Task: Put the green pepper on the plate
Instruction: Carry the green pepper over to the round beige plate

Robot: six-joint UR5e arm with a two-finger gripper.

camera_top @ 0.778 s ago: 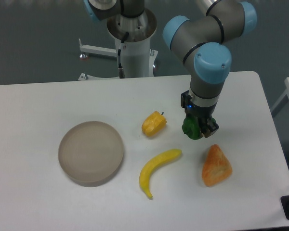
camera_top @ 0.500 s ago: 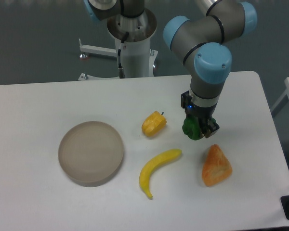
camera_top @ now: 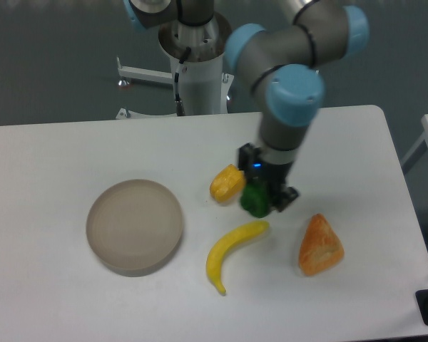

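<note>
My gripper (camera_top: pixel 262 199) is shut on the green pepper (camera_top: pixel 255 200), a small dark-green lumpy toy, and holds it above the table just right of the yellow-orange pepper (camera_top: pixel 227 183) and above the banana's upper end. The plate (camera_top: pixel 135 225), a round beige-grey dish with a raised rim, lies on the table to the left, well apart from the gripper, with nothing in it.
A yellow banana (camera_top: pixel 232 251) lies below the gripper. An orange wedge-shaped toy (camera_top: pixel 319 246) lies to the lower right. The arm's base column (camera_top: pixel 197 68) stands at the table's back edge. The white table (camera_top: pixel 50 164) ends at the right near x 600.
The gripper, with the green pepper in it, has moved left and slightly toward the front, from beside the orange wedge to next to the yellow-orange pepper.
</note>
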